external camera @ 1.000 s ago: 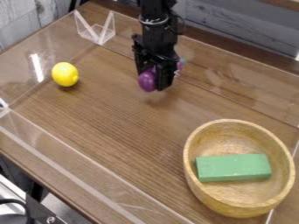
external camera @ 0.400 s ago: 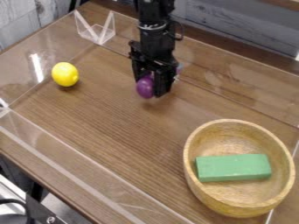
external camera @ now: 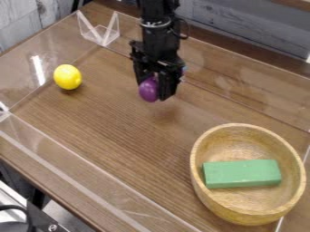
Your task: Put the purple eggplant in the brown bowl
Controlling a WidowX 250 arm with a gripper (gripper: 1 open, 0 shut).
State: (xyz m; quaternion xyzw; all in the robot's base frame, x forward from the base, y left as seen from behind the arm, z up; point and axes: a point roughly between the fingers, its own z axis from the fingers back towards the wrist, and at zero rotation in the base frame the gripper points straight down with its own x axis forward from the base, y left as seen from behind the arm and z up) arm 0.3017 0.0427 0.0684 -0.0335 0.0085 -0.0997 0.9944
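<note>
**A:** Only one camera view here, so that's what we're going through. The black fingers (external camera: 157,84) point straight down and are clamped shut on the purple eggplant (external camera: 149,89). You can see the glossy purple body poking out between them on the left side, hanging clear of the counter (external camera: 109,136).

**B:** Anything different from a second ago?

**A:** Not really. The arm hasn't visibly lifted: the eggplant sits about as high in the frame as it did a second ago, and there's no clearer gap between it and the wood. The grip hasn't changed, same closed hold on the same thing. Sideways I can't see any real shift.

**B:** Where's the bowl in all this?

**A:** The brown bowl (external camera: 216,195) is at the lower right of the counter, well apart from the eggplant. It hasn't budged. There's a green block (external camera: 242,173) lying flat inside it, same spot as before.

**B:** And the yellow thing?

**A:** The yellow ball (external camera: 67,77) is off to the left on the counter, well apart from the fingers, and it hasn't moved either. A clear plastic wall (external camera: 72,195) runs round the counter's edge, with a little clear stand (external camera: 100,27) at the back.
</note>
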